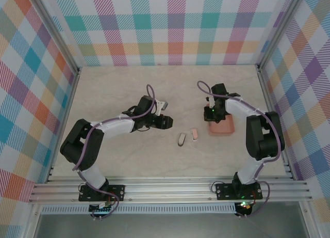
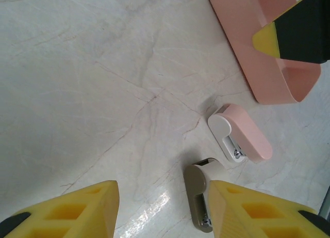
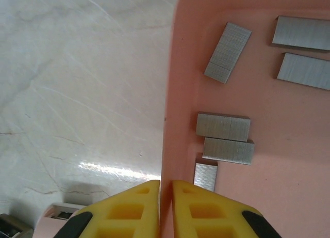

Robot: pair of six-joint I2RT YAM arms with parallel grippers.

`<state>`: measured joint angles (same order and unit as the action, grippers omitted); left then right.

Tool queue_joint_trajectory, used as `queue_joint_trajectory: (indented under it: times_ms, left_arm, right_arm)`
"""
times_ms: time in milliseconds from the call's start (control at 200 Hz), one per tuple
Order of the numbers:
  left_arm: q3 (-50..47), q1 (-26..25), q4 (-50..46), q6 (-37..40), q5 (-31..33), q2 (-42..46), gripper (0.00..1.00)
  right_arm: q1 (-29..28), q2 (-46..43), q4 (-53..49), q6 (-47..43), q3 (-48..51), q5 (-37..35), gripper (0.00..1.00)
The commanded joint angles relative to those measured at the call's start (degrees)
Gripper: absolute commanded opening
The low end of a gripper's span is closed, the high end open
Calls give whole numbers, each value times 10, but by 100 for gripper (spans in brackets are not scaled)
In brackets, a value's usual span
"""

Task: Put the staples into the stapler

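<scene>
Fingers of my left end effector (image 2: 162, 212) stand half apart, empty, over the bench (image 2: 77, 93), with the grey stapler (image 2: 198, 194) and pink stapler (image 2: 240, 133) at lower right of its frame. My right end effector (image 3: 166, 196) pinches the tray (image 3: 175, 67) wall, staples (image 3: 223, 127) lying inside at right. Bringing them closer is the step, so next I should keep hold and drag the tray toward the staplers.

From the top camera I see two staplers lying side by side near the middle of the counter (image 1: 129, 160). The left stapler (image 1: 181, 139) lies just beside the right stapler (image 1: 194, 133), at its 8 o'clock. The tray (image 1: 225, 128) sits at their 3 o'clock, near but apart. Six strips of staples (image 3: 223, 127) lie flat inside it. The right arm's fingers (image 3: 129, 212) pinch the tray's 9 o'clock wall, one inside and one outside. The left arm's fingers (image 2: 77, 212) hang at the staplers' 10 o'clock.
</scene>
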<state>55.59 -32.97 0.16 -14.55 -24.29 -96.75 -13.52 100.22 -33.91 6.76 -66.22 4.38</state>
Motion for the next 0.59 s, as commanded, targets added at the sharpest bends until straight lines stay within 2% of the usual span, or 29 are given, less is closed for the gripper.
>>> queue_joint_trajectory:
  times_ms: [0, 390, 590]
  left_arm:
    - [-14, 11, 1, 3, 5, 26, 49]
    - [-37, 48, -12, -7, 51, 83, 49]
    - [-48, 66, -30, -6, 80, 117, 50]
  right_arm:
    - [-3, 12, 15, -43, -21, 32, 13]
    - [-36, 21, 39, -80, -35, 63, 13]
    - [-48, 53, 36, -101, -72, 49, 13]
